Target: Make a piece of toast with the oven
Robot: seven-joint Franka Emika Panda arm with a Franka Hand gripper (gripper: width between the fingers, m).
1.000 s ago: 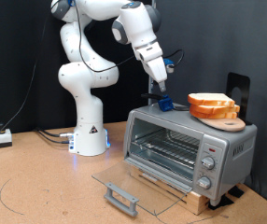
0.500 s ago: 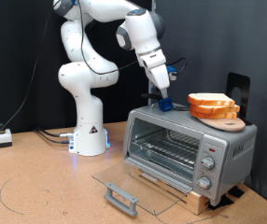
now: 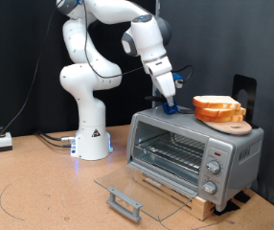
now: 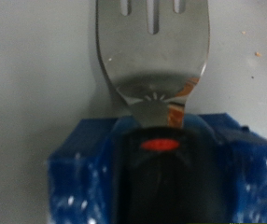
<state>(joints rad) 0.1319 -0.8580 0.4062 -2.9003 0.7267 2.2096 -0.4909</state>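
Observation:
The oven (image 3: 235,151) stands on a wooden base with its glass door (image 3: 137,184) dropped open and flat; its inside rack is bare. Three slices of toast (image 3: 216,104) lie stacked on a round wooden board (image 3: 232,125) on the oven's roof, towards the exterior view's right. My gripper (image 3: 169,99) hangs just above a blue block (image 3: 170,109) on the roof's left part. The wrist view shows a slotted metal spatula blade (image 4: 152,47) with a black handle (image 4: 159,182) set in the blue block (image 4: 77,173). My fingers do not show there.
The robot's white base (image 3: 91,134) stands at the exterior view's left of the oven. The door's grey bar handle (image 3: 125,202) juts out at the front. A black stand (image 3: 243,91) rises behind the oven. A cable and small box (image 3: 1,142) lie at far left.
My gripper has moved a little to the exterior view's right and slightly down, closer to the blue block on the oven's roof. Nothing else has moved.

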